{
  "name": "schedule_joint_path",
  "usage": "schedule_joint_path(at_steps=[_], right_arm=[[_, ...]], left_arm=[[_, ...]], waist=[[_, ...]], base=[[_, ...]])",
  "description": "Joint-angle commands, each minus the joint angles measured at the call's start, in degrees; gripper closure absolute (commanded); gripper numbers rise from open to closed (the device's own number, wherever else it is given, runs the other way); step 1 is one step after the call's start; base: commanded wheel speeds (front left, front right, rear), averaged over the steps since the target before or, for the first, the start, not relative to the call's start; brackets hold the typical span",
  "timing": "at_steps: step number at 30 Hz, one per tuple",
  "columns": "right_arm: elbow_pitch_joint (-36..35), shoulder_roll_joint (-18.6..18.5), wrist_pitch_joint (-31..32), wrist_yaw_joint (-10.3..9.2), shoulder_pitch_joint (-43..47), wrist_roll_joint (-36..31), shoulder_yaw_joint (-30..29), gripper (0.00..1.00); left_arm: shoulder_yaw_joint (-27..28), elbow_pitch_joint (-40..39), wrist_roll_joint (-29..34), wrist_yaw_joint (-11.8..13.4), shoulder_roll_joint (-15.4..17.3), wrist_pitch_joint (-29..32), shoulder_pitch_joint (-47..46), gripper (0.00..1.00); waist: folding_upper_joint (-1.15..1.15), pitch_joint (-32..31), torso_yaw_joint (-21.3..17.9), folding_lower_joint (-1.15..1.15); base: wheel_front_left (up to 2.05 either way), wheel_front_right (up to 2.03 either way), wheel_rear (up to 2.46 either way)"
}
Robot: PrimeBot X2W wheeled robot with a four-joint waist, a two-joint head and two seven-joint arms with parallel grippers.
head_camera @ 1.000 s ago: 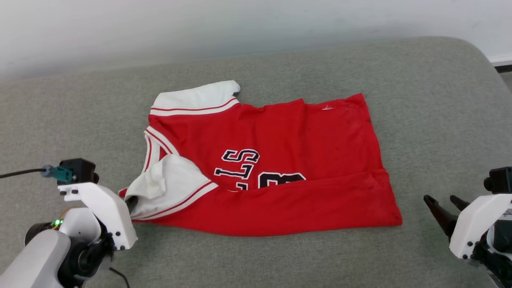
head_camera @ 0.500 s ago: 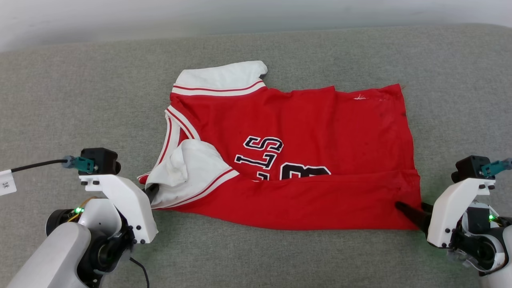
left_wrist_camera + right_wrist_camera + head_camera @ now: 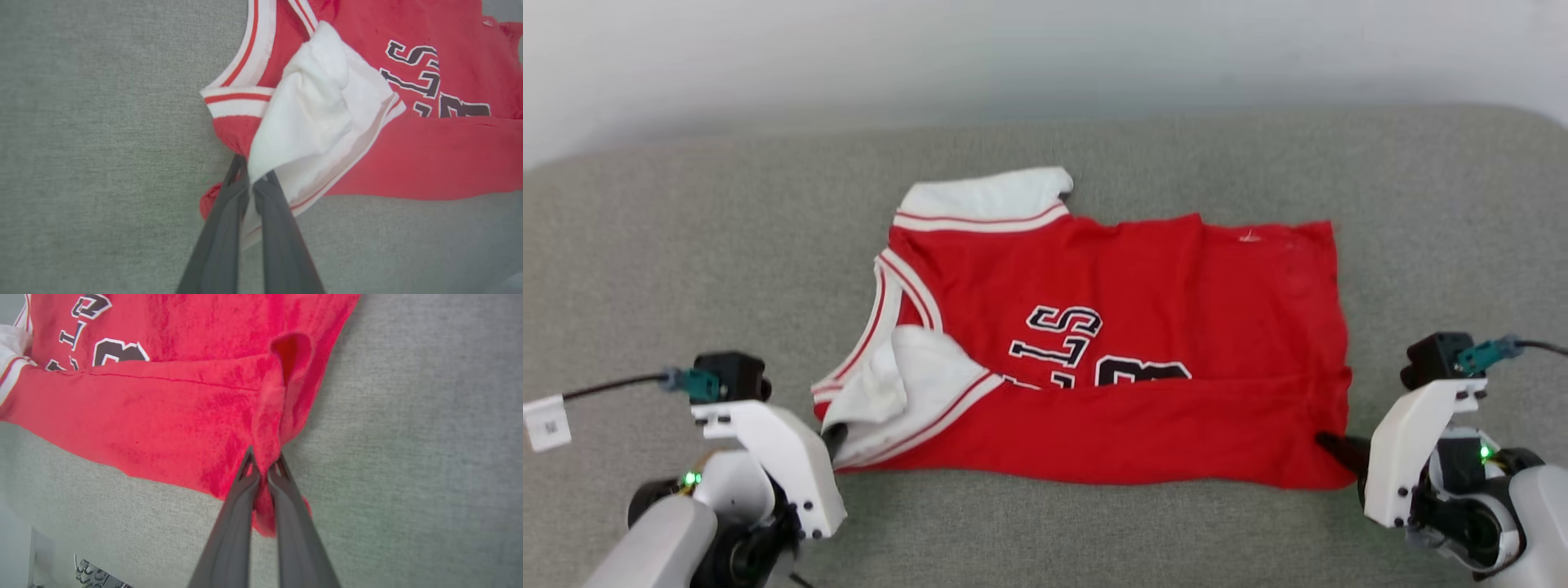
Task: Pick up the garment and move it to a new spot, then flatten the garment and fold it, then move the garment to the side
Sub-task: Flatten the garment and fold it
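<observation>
1. Garment [image 3: 1111, 343]: red jersey with white sleeves, lying at the centre of the head view on a grey upholstered surface [image 3: 686, 245]. Its near edge is folded up over the black lettering, hiding the lower part.
2. Left gripper [image 3: 836, 430]: lower left of the head view, mostly hidden behind its white housing [image 3: 784, 465]. The left wrist view shows the grip plainly: fingers [image 3: 222, 228] closed on the garment's shoulder corner, under the crumpled white sleeve.
3. Right gripper [image 3: 1329, 445]: lower right of the head view, dark tips at the hem corner. In the right wrist view it is pinched shut on a bunched red fold of the garment.
4. Dark patterned object: lower left of the right wrist view, small and indistinct.
</observation>
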Motion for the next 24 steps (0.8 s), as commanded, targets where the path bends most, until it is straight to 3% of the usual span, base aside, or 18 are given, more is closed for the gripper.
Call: schedule_joint_path(at_steps=[1,9,19,20,21,22,23,24], right_arm=[[-0.10,-0.69,-0.28,-0.02,1.58,0.25,0.92,1.00],[-1.12,-1.32,-0.46,-0.02,5.56,1.32,2.79,1.00],[-3.96,-1.96,-0.07,-0.01,10.78,2.21,2.58,1.00],[-3.95,-1.85,-0.49,-0.02,11.22,2.03,2.69,0.75],[-3.83,-1.75,-1.03,-0.02,11.65,1.79,2.84,0.00],[-3.59,-1.53,-1.80,-0.02,11.99,1.72,2.77,0.00],[-3.69,-1.44,-3.02,-0.01,12.19,1.28,2.79,0.00],[-3.91,-1.36,-4.52,-0.01,12.30,0.91,2.76,0.00]], left_arm=[[0.20,0.58,-0.87,0.11,-0.70,-0.87,2.15,1.00],[0.25,0.20,-2.20,1.03,-0.15,-1.68,7.92,1.00],[2.23,-4.21,-4.48,4.31,2.01,-2.03,16.16,1.00],[2.26,-4.37,-4.34,4.40,1.92,-2.50,16.30,1.00],[2.61,-4.32,-4.14,4.57,1.49,-3.28,16.13,1.00],[2.57,-4.00,-4.22,4.59,0.92,-3.63,16.07,0.60],[2.28,-3.62,-4.27,4.48,0.57,-3.68,15.94,0.04],[2.27,-3.32,-3.88,4.37,0.43,-4.21,15.45,0.00]], waist=[[0.00,-4.46,-0.26,0.00],[0.00,-10.81,0.19,0.00],[0.00,-12.06,0.37,0.00],[0.00,-11.95,0.37,0.00],[0.00,-11.80,0.38,0.00],[0.00,-11.67,0.39,0.00],[0.00,-11.56,0.37,0.00],[0.00,-11.50,0.29,0.00]], base=[[0.00,0.00,0.00],[0.00,0.00,0.00],[0.00,0.00,0.00],[0.00,0.00,0.00],[0.00,0.00,0.00],[0.00,0.00,0.00],[0.00,0.00,0.00],[0.00,0.00,0.00]])
